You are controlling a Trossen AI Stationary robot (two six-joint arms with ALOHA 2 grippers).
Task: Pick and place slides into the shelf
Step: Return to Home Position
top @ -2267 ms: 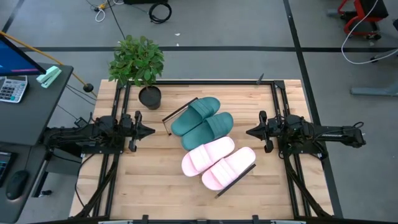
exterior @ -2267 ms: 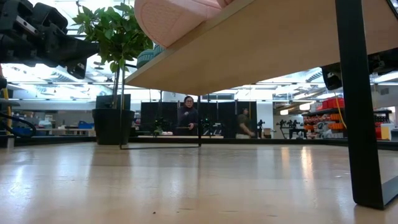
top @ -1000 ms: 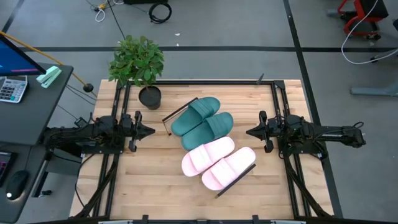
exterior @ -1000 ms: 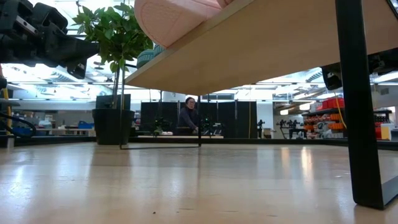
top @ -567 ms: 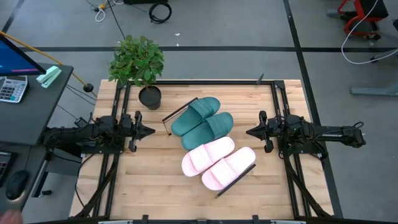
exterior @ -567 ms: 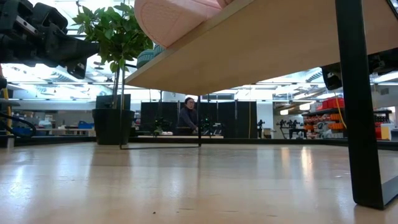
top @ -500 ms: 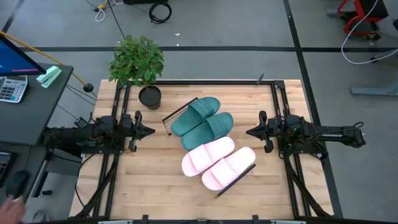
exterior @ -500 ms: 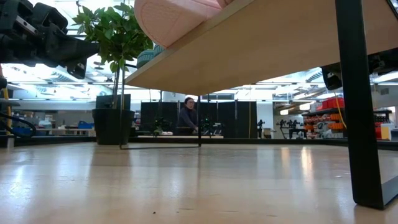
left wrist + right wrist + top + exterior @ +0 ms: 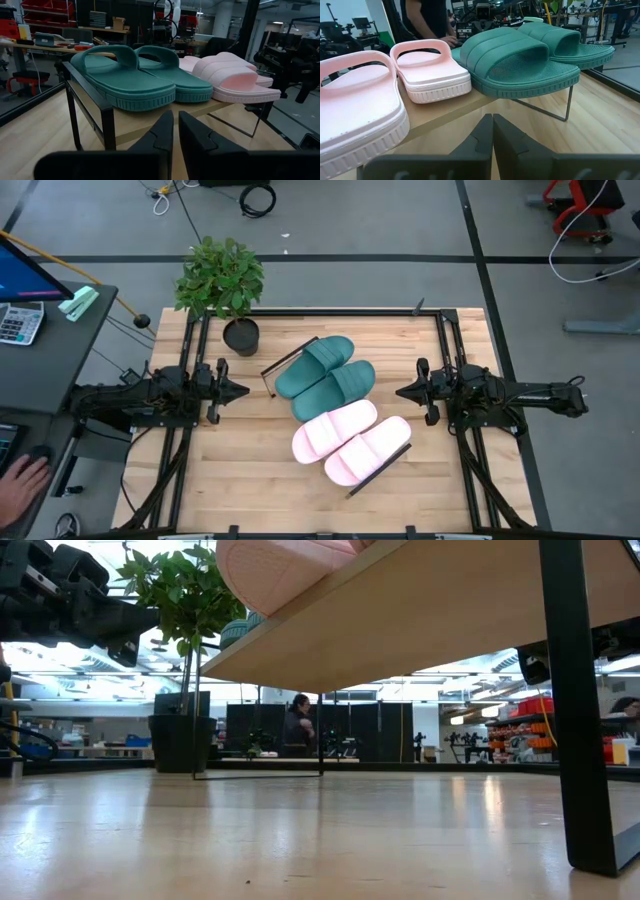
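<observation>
High view: potted plant (image 9: 222, 285) near shelf (image 9: 282, 366) (hand (image 9: 22, 485) at desk (image 9: 60, 340))

Tally from my remote station
I count two teal-green slides (image 9: 318, 363), two pink slides (image 9: 333, 430), one shelf (image 9: 420, 610), one potted plant (image 9: 220, 278).

Teal-green slides (image 9: 340, 385) and light pink slides (image 9: 335, 430), each one flat colour throughout; straps ridged crosswise, sole edges finely ribbed, and a fine dot texture on the footbed under a green strap. Shelf (image 9: 420, 610) pale natural wood with black end bars (image 9: 570, 700); bench (image 9: 250, 470) light wood in plank stripes of slightly varying tone, framed by black rails. Plant (image 9: 220, 275) leafy mid-green in a black pot (image 9: 241, 336); left arm (image 9: 150, 400) and right arm (image 9: 500, 395) black; floor (image 9: 400, 230) grey, crossed by dark lines.
</observation>
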